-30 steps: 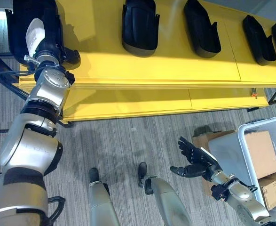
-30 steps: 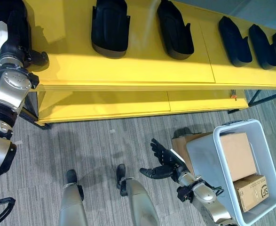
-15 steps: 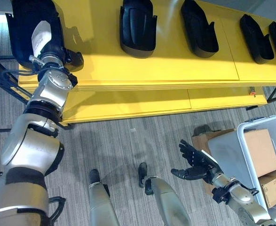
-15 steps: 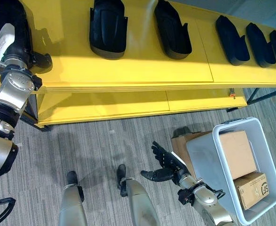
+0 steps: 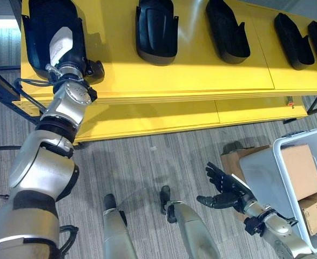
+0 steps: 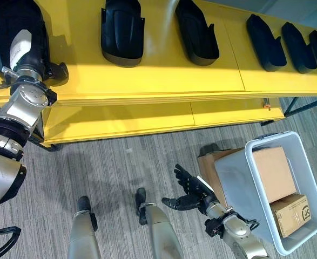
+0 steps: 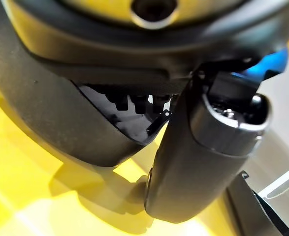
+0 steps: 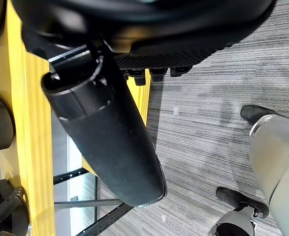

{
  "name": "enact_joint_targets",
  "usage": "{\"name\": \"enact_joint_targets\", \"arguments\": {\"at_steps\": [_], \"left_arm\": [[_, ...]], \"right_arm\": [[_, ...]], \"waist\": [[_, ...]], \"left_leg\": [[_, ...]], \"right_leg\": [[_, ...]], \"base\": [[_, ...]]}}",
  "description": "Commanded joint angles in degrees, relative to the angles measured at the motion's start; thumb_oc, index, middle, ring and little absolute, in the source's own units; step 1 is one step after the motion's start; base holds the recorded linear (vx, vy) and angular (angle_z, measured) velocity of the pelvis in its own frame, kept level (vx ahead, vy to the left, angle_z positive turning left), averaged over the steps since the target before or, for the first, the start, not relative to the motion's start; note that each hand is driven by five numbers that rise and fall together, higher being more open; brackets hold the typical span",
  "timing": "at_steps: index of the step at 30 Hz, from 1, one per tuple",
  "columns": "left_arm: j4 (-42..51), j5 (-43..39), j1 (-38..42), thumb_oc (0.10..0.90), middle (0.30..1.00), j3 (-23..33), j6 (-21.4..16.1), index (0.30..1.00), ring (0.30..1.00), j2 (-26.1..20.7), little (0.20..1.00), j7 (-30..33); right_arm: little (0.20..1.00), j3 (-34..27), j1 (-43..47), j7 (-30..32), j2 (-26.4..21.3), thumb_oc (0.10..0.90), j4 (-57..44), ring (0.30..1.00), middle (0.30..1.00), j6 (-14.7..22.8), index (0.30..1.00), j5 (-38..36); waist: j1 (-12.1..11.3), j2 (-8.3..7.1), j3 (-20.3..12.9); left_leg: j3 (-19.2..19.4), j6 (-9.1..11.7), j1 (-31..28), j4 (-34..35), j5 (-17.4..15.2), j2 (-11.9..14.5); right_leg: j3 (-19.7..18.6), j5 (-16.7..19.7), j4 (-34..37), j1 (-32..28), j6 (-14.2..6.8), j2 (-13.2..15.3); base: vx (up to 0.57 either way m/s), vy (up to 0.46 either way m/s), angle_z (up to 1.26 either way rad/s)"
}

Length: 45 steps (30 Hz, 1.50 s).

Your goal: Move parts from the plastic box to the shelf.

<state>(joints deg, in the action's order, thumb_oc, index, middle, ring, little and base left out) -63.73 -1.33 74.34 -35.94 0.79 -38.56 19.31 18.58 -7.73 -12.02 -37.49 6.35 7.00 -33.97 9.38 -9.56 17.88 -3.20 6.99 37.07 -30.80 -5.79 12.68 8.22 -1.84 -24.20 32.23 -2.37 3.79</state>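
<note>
Inside plastic box (image 6: 239, 181): cardboard boxes (image 6: 271, 172).

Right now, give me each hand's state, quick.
Left hand: on the black part at the shelf's left end; grip cannot be told.
Right hand: open, empty, over the floor.

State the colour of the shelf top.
The shelf top is bright yellow, clearest in the left eye view.

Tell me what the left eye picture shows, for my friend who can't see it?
The robot's left hand rests on a black part on the yellow shelf, where more black parts sit in a row. Its right hand hangs open near a plastic box.
</note>
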Motion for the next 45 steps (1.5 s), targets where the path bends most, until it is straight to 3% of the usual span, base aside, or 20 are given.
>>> {"name": "enact_joint_targets", "arguments": {"at_steps": [1, 7, 14, 23, 27, 33, 40, 41, 43, 44, 45], "left_arm": [[3.50, 3.55, 4.88, 0.900, 1.000, -2.17, -4.47, 1.000, 1.000, 1.25, 1.000, -0.18], [4.32, 3.99, 4.45, 0.900, 1.000, -2.20, -4.63, 1.000, 1.000, 2.00, 1.000, -0.50], [4.34, -1.29, 4.15, 0.900, 1.000, 0.62, -5.57, 1.000, 1.000, 2.27, 1.000, 0.48], [9.66, -18.14, 4.52, 0.900, 1.000, 7.37, -10.28, 1.000, 1.000, 0.33, 1.000, 3.11], [13.20, -30.31, 4.92, 0.900, 1.000, 11.45, -14.28, 1.000, 1.000, -0.71, 1.000, 4.25], [18.85, -37.80, 4.51, 0.900, 1.000, 13.80, -17.68, 1.000, 1.000, -2.46, 1.000, 5.08], [26.50, -36.63, 1.70, 0.900, 1.000, 14.10, -18.91, 1.000, 1.000, -3.26, 1.000, 5.74], [33.61, -29.58, -3.86, 0.900, 1.000, 14.73, -17.83, 1.000, 1.000, -5.60, 1.000, 5.81], [37.73, -22.91, -8.97, 0.900, 1.000, 16.15, -16.35, 1.000, 1.000, -7.26, 1.000, 6.28], [43.04, -12.16, -14.66, 0.900, 1.000, 17.81, -14.00, 1.000, 1.000, -10.72, 1.000, 6.11], [45.91, -7.41, -18.11, 0.900, 1.000, 19.07, -13.00, 1.000, 1.000, -11.08, 1.000, 6.24]], "right_arm": [[1.000, -5.28, -1.38, -0.33, -4.33, 0.900, -4.45, 1.000, 1.000, 3.43, 1.000, -3.47], [1.000, -5.38, -1.58, -0.40, -4.23, 0.900, -3.99, 1.000, 1.000, 3.48, 1.000, -3.35], [1.000, -5.33, -2.13, -0.18, -4.38, 0.900, -3.92, 1.000, 1.000, 3.40, 1.000, -3.18], [1.000, -5.13, -2.34, 0.69, -4.28, 0.900, -3.16, 1.000, 1.000, 3.70, 1.000, -2.56], [1.000, -4.94, -2.49, 1.38, -3.88, 0.900, -3.04, 1.000, 1.000, 3.85, 1.000, -2.45], [1.000, -4.77, -2.39, 2.07, -2.92, 0.900, -2.80, 1.000, 1.000, 3.91, 1.000, -1.95], [1.000, -4.78, -1.91, 2.50, -2.11, 0.900, -2.41, 1.000, 1.000, 3.99, 1.000, -0.80], [1.000, -5.24, -1.81, 2.53, -1.11, 0.900, -2.42, 1.000, 1.000, 4.07, 1.000, -0.17], [1.000, -5.61, -1.85, 2.46, -0.28, 0.900, -2.12, 1.000, 1.000, 4.07, 1.000, 0.45], [1.000, -6.50, -1.70, 2.24, 0.52, 0.900, -1.83, 1.000, 1.000, 4.20, 1.000, 0.90], [1.000, -6.71, -1.39, 2.35, 1.05, 0.900, -1.45, 1.000, 1.000, 4.13, 1.000, 1.31]], "waist": [[1.36, 1.78, -2.82], [1.32, 2.03, -2.61], [1.30, 2.26, -2.80], [0.30, 2.96, -3.31], [-0.41, 3.39, -3.54], [-1.32, 3.54, -3.77], [-1.84, 3.59, -3.51], [-2.73, 3.83, -3.03], [-3.38, 3.94, -2.69], [-4.15, 3.98, -2.27], [-4.56, 4.13, -2.16]], "left_leg": [[-1.49, 0.50, -0.92, 1.04, -1.37, 4.22], [-1.37, 0.40, -0.87, 0.89, -1.54, 4.11], [-1.39, 0.36, -0.23, 0.33, -1.53, 4.14], [-1.69, 0.27, 0.29, 0.19, -1.66, 3.77], [-1.93, 0.29, 0.07, 0.30, -1.76, 3.50], [-2.44, 0.33, -0.76, 0.83, -1.78, 3.28], [-2.60, -0.08, -0.53, 1.50, 0.18, 2.73], [-2.76, -0.22, -1.06, 1.79, 0.28, 2.60], [-2.68, -0.31, -1.92, 2.13, 0.28, 2.59], [-2.62, -0.39, -2.72, 2.23, 0.18, 2.52], [-2.53, -0.39, -3.53, 2.48, 0.17, 2.36]], "right_leg": [[-4.19, -1.50, 1.41, -2.58, -7.24, 4.77], [-4.40, -1.46, 1.29, -2.27, -7.25, 4.87], [-4.49, -1.40, 0.84, -1.66, -7.12, 4.90], [-4.02, -1.50, 0.87, -1.71, -7.02, 5.08], [-3.50, -1.72, 1.03, -2.62, -7.03, 5.26], [-2.88, -1.79, 1.70, -4.30, -7.10, 5.51], [-2.31, -0.58, 2.27, -4.60, -6.71, 5.89], [-2.10, -0.82, 2.17, -5.19, -6.59, 5.97], [-1.96, -1.07, 1.93, -5.70, -6.45, 6.08], [-1.99, -1.42, 1.66, -6.30, -6.41, 6.24], [-1.90, -1.59, 1.58, -7.00, -6.40, 6.34]], "base": [[0.00, 0.000, 0.00], [0.00, -0.001, -0.01], [0.00, -0.002, -0.02], [0.00, 0.000, 0.00], [0.00, -0.004, 0.02], [0.01, -0.015, 0.05], [-0.03, -0.006, 0.07], [0.01, -0.010, 0.14], [0.00, -0.008, 0.07], [0.00, 0.000, 0.00], [0.01, -0.002, 0.05]]}}
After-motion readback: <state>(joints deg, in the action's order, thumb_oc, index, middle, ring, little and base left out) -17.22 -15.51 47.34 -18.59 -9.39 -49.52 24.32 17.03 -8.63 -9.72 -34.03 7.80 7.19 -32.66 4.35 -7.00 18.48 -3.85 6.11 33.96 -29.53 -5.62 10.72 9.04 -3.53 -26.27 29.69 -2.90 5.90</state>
